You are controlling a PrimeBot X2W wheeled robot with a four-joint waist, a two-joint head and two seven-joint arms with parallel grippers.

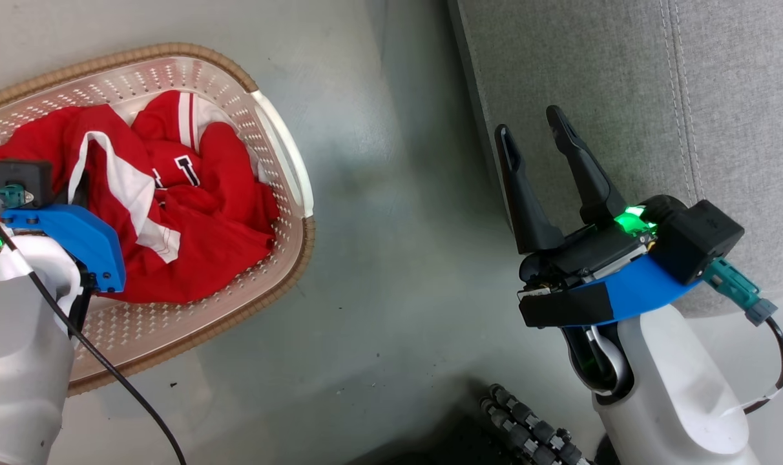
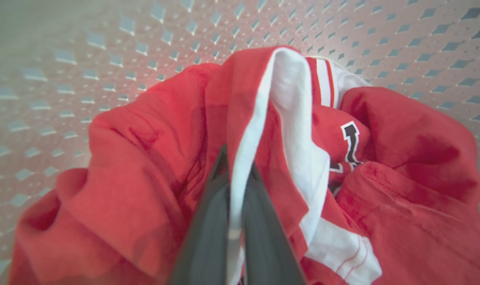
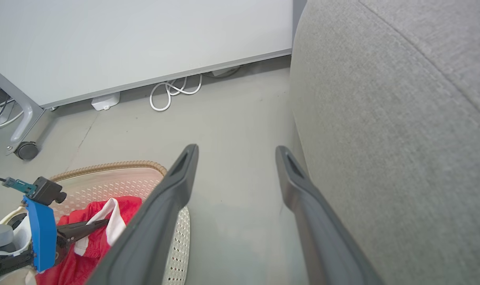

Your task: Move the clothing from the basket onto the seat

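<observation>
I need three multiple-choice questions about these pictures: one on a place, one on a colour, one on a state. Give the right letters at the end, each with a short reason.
1. Where is the clothing?
A. on a chair
B. in the basket
C. in a drawer

2. What colour is the seat?
A. grey
B. blue
C. yellow

3. How is the left gripper?
A. wide open
B. shut on nothing
C. shut on the clothing

Answers:
1 B: the red pile lies inside the perforated walls.
2 A: the head view shows grey fabric with stitched seams.
3 C: the left wrist view shows a white-edged fold pinched between its fingers.
</observation>
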